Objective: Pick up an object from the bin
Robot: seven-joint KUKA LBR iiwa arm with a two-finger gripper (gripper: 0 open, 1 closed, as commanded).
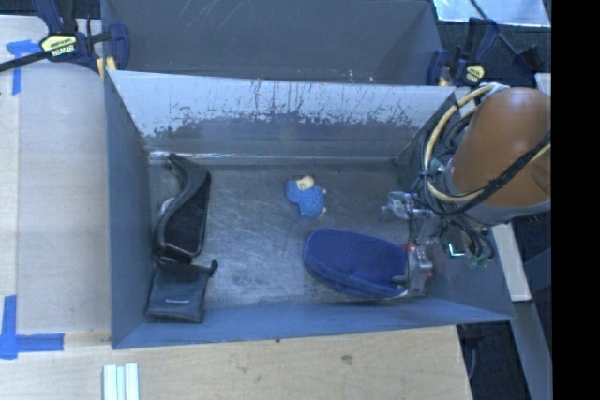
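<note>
My gripper is low in the bin's right front corner, at the right end of a large dark blue oval thing that looks like a soft pouch or cap. The gripper touches or overlaps its right edge. A small light blue toy figure with a yellow tip lies in the middle of the bin floor, up and to the left of the gripper.
A black hinged tool like a stapler lies along the left wall, with a dark soft pouch at its near end in the front left corner. The arm with its orange cover and cables hangs over the right wall.
</note>
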